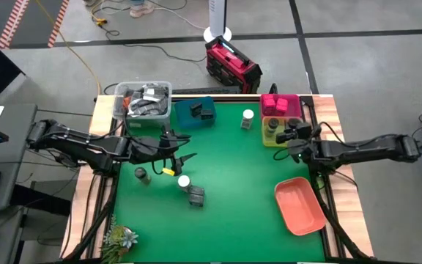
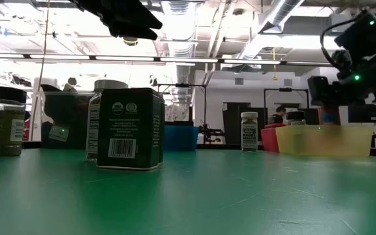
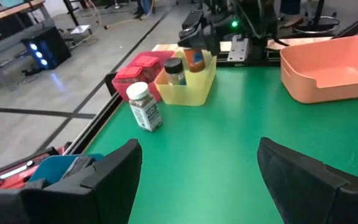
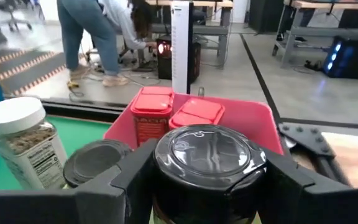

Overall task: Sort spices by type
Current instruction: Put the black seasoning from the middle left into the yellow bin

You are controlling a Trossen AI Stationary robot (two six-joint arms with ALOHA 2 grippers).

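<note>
My right gripper [image 1: 289, 136] reaches in from the table's right over the yellow tray [image 1: 276, 141] and is shut on a dark-lidded round jar [image 4: 209, 155]. A second dark-lidded jar [image 3: 174, 70] stands in that tray. Two magenta boxes [image 4: 178, 118] sit in the pink tray [image 1: 290, 100], and two dark tins sit in the teal tray [image 1: 189, 110]. One white-capped jar [image 1: 248, 119] stands on the mat by the trays. My left gripper [image 1: 185, 158] hangs open above a dark-lidded jar [image 1: 141, 174], a white-capped jar [image 1: 184, 181] and a dark tin [image 1: 195, 195]. My right gripper holds the dark-lidded jar just below its lid [image 4: 209, 155], pinched between the two fingers [image 4: 120, 180], one on each side. The fingers come roughly level from the table's right. The jar is upright, its lower part within the yellow tray's walls [image 3: 194, 61]; whether it stands on the tray floor is hidden.
A salmon tray [image 1: 299, 205] lies near the right front of the mat. A clear tub of grey clutter [image 1: 143, 99] stands at the far left corner, a small plant [image 1: 119, 237] at the near left. A person [image 4: 104, 31] bends over beyond the table.
</note>
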